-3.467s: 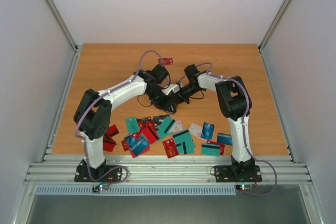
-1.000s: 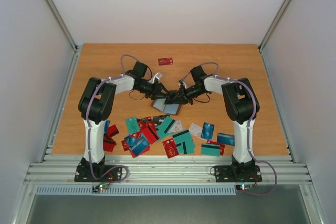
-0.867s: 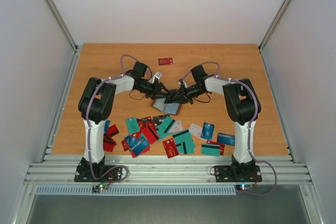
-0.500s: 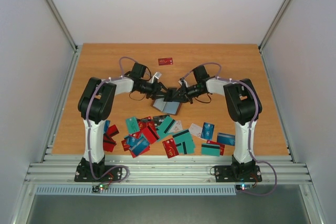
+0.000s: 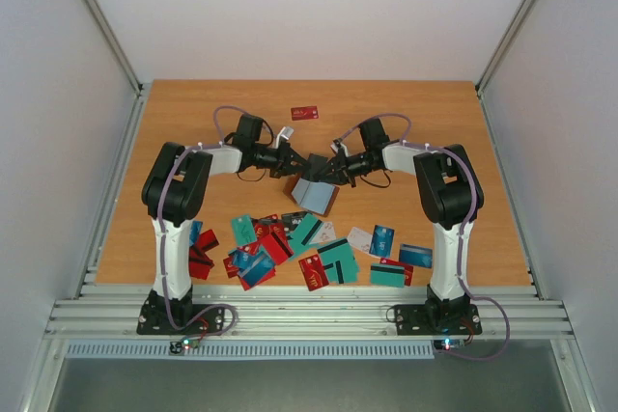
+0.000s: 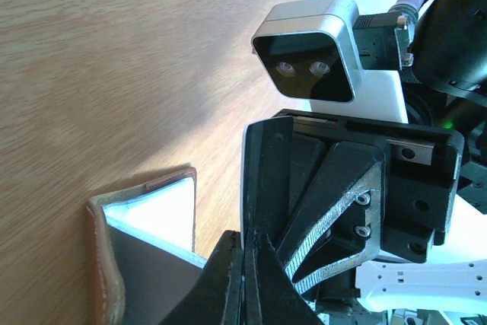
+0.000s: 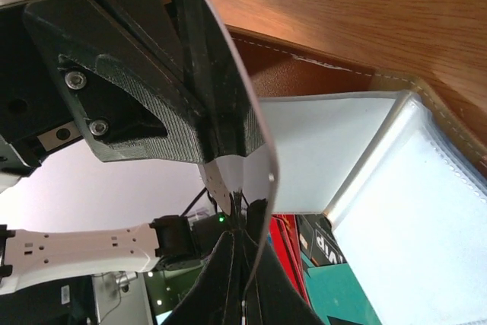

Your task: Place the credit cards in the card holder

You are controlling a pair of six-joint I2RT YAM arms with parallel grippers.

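The open card holder [image 5: 316, 197] lies on the tabletop [image 5: 435, 132] just base-side of both tools. The right tool [image 7: 237, 215] pinches a black card. The left tool [image 6: 247, 264], pressed together, sits just beside. The credit cards [image 5: 309, 238] lie scattered farther base-side, roughly midway between the arms.

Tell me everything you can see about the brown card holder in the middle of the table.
The small brown leather-like folding card holder rests open on the wooden table. Its outside is brown with pale stitching along the edge. Inside are pale greyish, clear-looking sleeves. The right tool is shut on a raised black card. The left tool is shut close beside it, but whether it grips the card is unclear.
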